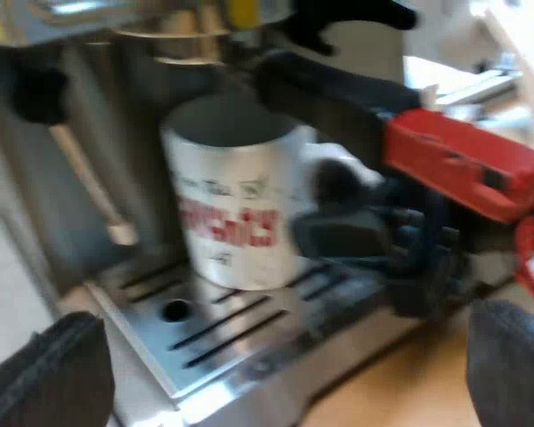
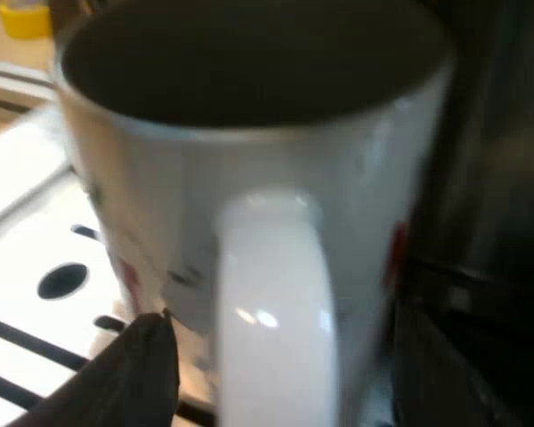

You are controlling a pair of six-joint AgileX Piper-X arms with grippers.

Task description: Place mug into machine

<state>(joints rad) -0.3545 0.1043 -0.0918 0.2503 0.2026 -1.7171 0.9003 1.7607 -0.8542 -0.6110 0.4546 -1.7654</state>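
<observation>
Nearest, the left gripper hangs short of the mug with its two black fingers spread wide and nothing between them. Past them lies the slotted metal drip tray of the espresso machine, and the white mug with red lettering stands upright on it, its dark inside empty.

The right gripper is at the mug's handle, one finger on each side of it. The fingers are parted, with a gap showing beside the handle, so they straddle it without pinching.

Over that gripper, the holder's dark handle juts out from the machine's front just above the mug's rim and ends in red. On the mug's far side from it, a steam wand slants down beside the mug.
</observation>
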